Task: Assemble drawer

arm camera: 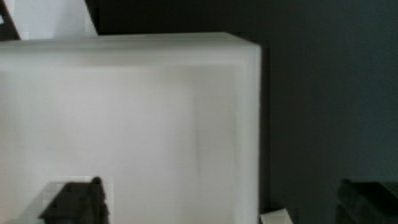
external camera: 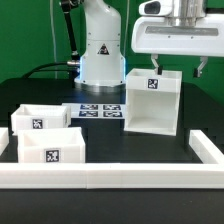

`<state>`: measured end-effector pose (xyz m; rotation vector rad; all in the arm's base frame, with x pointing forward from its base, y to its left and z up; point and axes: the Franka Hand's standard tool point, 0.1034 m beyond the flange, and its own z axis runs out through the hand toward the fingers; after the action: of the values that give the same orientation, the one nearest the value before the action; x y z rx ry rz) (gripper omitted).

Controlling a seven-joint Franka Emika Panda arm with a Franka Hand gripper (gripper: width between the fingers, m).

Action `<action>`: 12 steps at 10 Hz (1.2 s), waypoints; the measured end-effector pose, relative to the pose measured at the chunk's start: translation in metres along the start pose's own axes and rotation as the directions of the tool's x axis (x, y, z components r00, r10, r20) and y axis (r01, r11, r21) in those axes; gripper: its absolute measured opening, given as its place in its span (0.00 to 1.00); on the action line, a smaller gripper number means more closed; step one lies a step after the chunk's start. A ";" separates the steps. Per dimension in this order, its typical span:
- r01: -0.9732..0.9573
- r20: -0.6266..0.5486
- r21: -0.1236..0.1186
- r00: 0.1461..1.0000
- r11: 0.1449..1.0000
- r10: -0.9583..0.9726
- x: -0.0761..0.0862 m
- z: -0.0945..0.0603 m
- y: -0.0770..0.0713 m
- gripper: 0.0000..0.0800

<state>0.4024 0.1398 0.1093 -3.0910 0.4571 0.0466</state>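
The white drawer case point(external camera: 152, 103) stands upright on the black table, at the exterior view's right, with a square tag near its top edge. Two small open-top trays lie at the exterior view's left, one behind point(external camera: 38, 118) and one in front point(external camera: 50, 148), each with a tag on its front. My gripper point(external camera: 178, 66) hovers just above the case's top, open and empty, its fingers wide apart. In the wrist view the case point(arm camera: 125, 120) fills most of the picture below the gripper point(arm camera: 222, 205). One finger point(arm camera: 71, 200) is over the case, the other point(arm camera: 374, 200) over the dark table.
The marker board point(external camera: 100, 108) lies flat behind the trays, in front of the robot base point(external camera: 100, 55). A long low white rail point(external camera: 110, 178) runs along the front of the table and turns back along the exterior view's right side point(external camera: 206, 150).
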 end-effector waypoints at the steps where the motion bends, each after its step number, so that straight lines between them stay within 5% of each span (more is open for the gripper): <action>1: 0.000 0.001 0.002 1.000 1.000 0.000 -0.001 0.003 0.000 0.81; 12: 0.005 0.008 0.000 1.000 1.000 -0.005 -0.002 0.007 0.001 0.81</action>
<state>0.3997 0.1401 0.1024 -3.0905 0.4485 0.0593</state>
